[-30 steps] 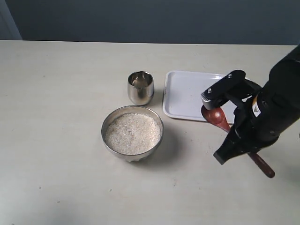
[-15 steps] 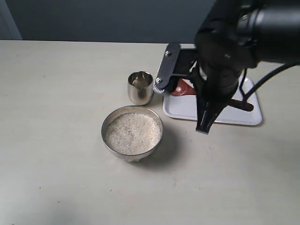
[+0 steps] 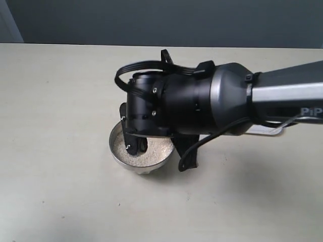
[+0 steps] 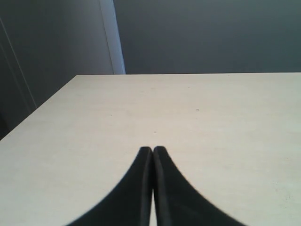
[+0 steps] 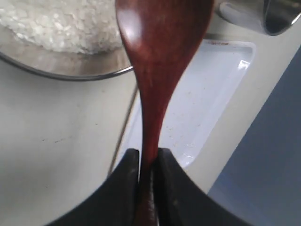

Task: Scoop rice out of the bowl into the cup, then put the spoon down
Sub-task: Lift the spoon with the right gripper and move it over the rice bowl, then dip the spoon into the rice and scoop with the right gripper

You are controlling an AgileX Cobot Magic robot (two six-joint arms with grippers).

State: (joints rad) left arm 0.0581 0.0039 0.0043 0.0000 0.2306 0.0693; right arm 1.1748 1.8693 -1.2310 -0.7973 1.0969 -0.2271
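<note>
The dark reddish-brown wooden spoon [image 5: 160,42] is held by its thin handle in my right gripper [image 5: 148,153], which is shut on it. Its oval scoop hangs over the near rim of the wide steel bowl [image 5: 70,73], beside the white rice [image 5: 61,26]. The small steel cup [image 5: 263,14] lies beyond the scoop. In the exterior view my right arm [image 3: 186,106] covers the cup and the spoon; only the bowl's [image 3: 118,154] left and near sides and some rice [image 3: 157,149] show. My left gripper [image 4: 153,149] is shut on nothing, above bare table.
A white tray [image 5: 202,108] lies next to the bowl, under the spoon's handle. In the exterior view the arm hides nearly all of it. Bare table [image 3: 55,101] stretches to the left of the bowl.
My right arm has swung left with the spoon, from the table right of the tray, across the tray, to over the bowl. It now hides the cup.
</note>
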